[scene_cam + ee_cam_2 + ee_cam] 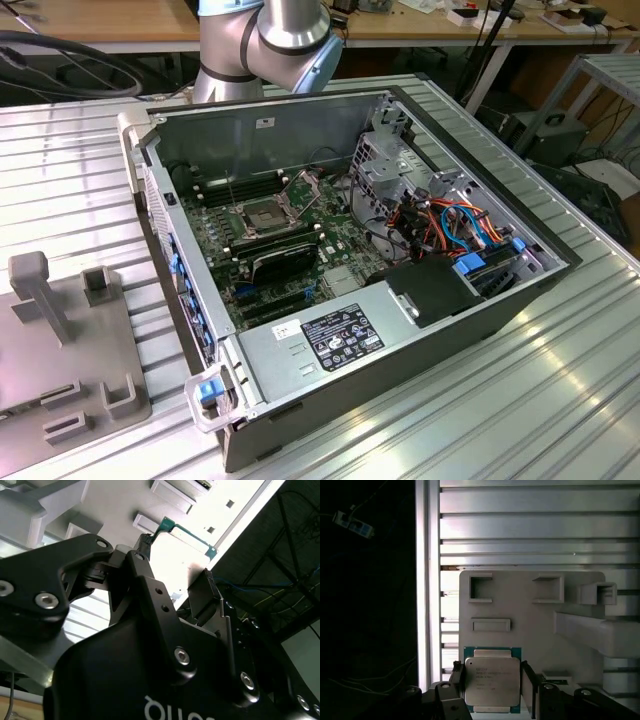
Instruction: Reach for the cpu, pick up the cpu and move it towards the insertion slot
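The cpu (492, 681), a flat silvery square with a green rim, sits between my two black fingers (456, 677) in the first wrist view. The fingers press on its two opposite edges, so my gripper (492, 674) is shut on it. It hangs over the pale grey fixture plate (530, 625). In the second wrist view my gripper (176, 557) holds the cpu (192, 536), whose green edge shows between the fingertips. The insertion slot (262, 215), a square metal-framed socket with a dark centre, lies on the motherboard inside the open computer case in the exterior view.
The open case (450, 330) holds a drive cage, coloured cables and a power supply. At the exterior view's left lies the grey fixture plate (75, 350) with an upright post (35, 290) and small blocks. The arm's base (255, 45) stands behind the case on the ribbed metal table.
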Controlling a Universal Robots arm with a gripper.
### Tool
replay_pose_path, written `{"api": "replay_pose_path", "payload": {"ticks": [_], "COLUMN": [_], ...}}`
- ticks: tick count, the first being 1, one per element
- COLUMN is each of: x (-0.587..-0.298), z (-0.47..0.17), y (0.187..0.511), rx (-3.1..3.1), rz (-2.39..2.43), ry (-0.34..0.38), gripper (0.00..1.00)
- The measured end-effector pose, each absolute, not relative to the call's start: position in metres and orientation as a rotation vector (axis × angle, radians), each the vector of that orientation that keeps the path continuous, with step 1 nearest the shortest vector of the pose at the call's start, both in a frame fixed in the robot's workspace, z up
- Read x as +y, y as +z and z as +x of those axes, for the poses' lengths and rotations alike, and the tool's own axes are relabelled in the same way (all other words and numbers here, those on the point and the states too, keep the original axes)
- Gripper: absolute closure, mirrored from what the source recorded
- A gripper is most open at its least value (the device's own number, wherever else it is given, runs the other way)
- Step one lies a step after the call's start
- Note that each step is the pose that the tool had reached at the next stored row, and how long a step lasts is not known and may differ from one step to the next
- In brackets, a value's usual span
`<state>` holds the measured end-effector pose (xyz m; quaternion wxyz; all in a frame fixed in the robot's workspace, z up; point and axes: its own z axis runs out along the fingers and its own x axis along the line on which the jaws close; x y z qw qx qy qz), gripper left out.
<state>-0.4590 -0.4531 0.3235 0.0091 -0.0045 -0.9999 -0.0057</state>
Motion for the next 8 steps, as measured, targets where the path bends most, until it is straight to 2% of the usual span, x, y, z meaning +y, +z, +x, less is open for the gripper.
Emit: {"api": "replay_pose_path", "payload": {"ticks": [8], "x": [-0.4531], "z": [-0.4590], "y": [0.3262], "rx": [-3.123], "rz": [-0.014], "ry": [-0.018], "gripper": [0.45]}}
